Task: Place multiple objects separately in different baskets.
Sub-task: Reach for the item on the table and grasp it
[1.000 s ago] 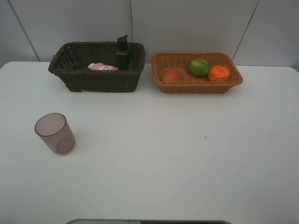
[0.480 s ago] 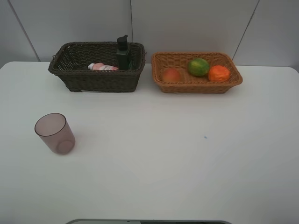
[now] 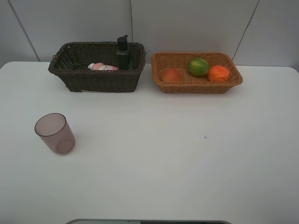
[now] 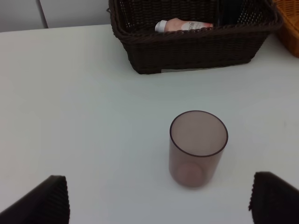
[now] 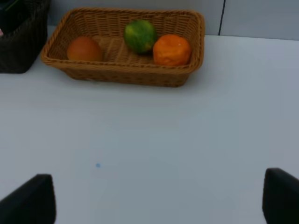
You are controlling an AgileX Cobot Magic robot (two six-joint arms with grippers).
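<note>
Hovering wide open, empty, left claw (image 4: 159, 196) faces cup (image 4: 198, 148) standing upright on worktop (image 3: 163, 154) just ahead, dark basket (image 4: 196, 46) beyond. Right claw (image 5: 159, 196) open, empty, tan basket (image 5: 124, 65) with three fruits ahead. Cup likely last item, not yet aligned for grasp.

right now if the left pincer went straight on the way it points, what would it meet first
Probably the translucent mauve plastic cup, standing upright on the white table, right of the middle between the open left pincer's fingertips. The dark brown wicker basket lies farther along. Depth is unclear.
</note>
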